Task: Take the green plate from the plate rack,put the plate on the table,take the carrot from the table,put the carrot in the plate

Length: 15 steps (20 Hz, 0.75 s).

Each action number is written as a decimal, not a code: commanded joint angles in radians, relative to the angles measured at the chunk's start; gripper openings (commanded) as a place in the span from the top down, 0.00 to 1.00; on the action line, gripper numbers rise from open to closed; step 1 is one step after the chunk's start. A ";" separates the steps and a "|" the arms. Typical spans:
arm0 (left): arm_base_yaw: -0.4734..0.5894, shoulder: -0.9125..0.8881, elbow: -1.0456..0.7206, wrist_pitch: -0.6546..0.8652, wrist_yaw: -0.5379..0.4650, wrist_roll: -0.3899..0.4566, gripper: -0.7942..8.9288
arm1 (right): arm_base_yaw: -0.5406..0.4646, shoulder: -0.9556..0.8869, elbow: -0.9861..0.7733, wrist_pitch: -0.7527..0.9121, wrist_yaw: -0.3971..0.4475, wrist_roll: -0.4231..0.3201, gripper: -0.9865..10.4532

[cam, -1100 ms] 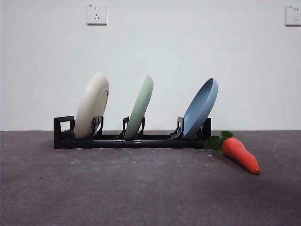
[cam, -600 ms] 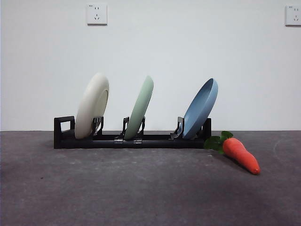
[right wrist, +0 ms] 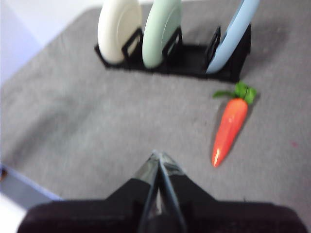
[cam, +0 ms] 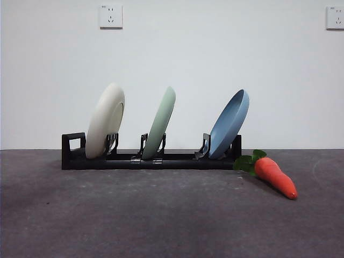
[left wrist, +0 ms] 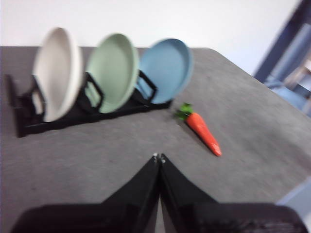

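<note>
Both grippers wait away from the things: the left gripper (left wrist: 159, 158) has its two black jaws pressed together and holds nothing, and the right gripper (right wrist: 159, 156) is the same, jaws together and bare. Nothing of the job looks done, so the first step, taking out the green plate, seems to be the one in hand. Going from left to right in the front view, the black plate rack (cam: 177, 160) sits on the dark grey table (cam: 161, 215) with three plates standing in its slots. First comes the cream-white plate (cam: 105, 121), then the green plate (cam: 159, 123) in the middle slot, leaning a little, then the blue plate (cam: 230, 124). Past the end of the rack lies the carrot (cam: 274, 177), flat on the table, with its green leaves near the rack. For the next move, a gripper likely has to spread its jaws, reach between the two other plates, pinch the green rim and lift it up. The neighbour plates could get bumped.
</note>
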 commanded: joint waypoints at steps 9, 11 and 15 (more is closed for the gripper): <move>0.002 0.042 0.088 -0.124 0.033 0.095 0.52 | 0.003 0.092 0.117 -0.166 0.002 -0.111 0.69; 0.002 0.042 0.088 -0.106 0.035 0.078 0.23 | 0.003 0.092 0.117 -0.156 0.002 -0.101 0.33; 0.001 0.063 0.088 -0.056 0.037 0.043 0.23 | 0.003 0.092 0.118 -0.155 0.001 -0.101 0.31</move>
